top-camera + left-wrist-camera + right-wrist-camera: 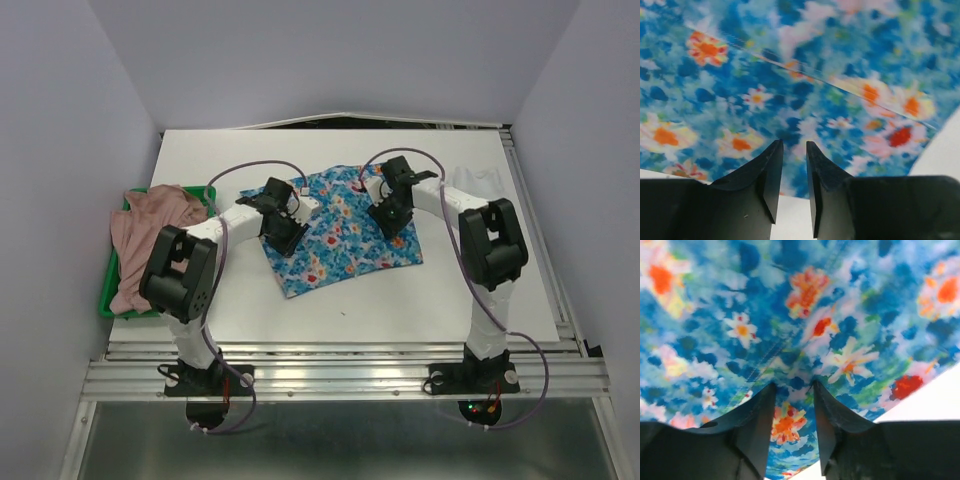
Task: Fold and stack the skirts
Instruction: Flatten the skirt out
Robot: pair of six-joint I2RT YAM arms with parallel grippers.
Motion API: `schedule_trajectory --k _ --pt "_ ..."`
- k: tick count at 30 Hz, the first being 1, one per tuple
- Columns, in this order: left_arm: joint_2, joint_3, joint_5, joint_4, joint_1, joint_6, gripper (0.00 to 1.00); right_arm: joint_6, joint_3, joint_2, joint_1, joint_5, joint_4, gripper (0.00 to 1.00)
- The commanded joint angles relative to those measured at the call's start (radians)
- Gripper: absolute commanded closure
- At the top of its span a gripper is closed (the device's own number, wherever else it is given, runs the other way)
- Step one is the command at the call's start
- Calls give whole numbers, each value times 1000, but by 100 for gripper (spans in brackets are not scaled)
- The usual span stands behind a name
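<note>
Noting hidden parts first: pink skirt (150, 235) lies heaped in green tray (104, 302) at the table's left edge and covers most of it. Left gripper (285, 232) sits on the left part of blue floral skirt (340, 225), spread mid-table. Its wrist view shows jaws narrowly apart at the hem; cannot tell if cloth is pinched. Right gripper (392, 218) is on the skirt's right half, with puckered cloth in the narrow gap; grip cannot be told either. White skirt (480, 180) lies far right, faint against the table (400, 300). 1 bare strip runs between skirt and arm bases.
</note>
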Motion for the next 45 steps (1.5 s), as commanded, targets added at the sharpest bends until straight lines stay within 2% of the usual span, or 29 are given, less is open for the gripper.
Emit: schedule_trajectory --k 1,5,7,9,12,14,17,19,21,26,32,37,45 --pt "107 86 -19 -5 54 -48 66 49 -180 -87 11 -113 -84 61" --pt "284 204 -7 -8 99 -59 67 98 -306 -208 114 -245 -129 63" --pt "348 332 0 -39 99 -50 67 126 -337 -272 203 -346 -152 61" --pt "433 494 12 -81 97 -48 67 175 -320 -308 284 -490 -167 59" --pt "517 711 -2 -144 99 -38 64 261 -229 -316 300 -625 -164 54" --pt "503 794 4 -164 102 -4 60 270 -117 -308 278 -603 -178 54" --pt "399 771 -11 -143 103 33 58 260 -43 -303 171 -552 -183 53" --pt "339 696 -26 -109 105 53 58 229 19 -282 76 -489 -183 53" --pt "261 607 -16 -94 105 54 58 177 63 -230 38 -414 -172 54" --pt "123 408 66 -82 103 7 58 94 30 -139 17 -256 -69 55" --pt "64 240 75 -46 102 -19 58 88 -68 -63 17 -212 14 57" --pt "107 218 76 -31 102 -25 59 118 -228 -107 17 -259 32 59" --pt "217 346 72 -40 100 -7 59 187 -438 -249 96 -467 -57 58"
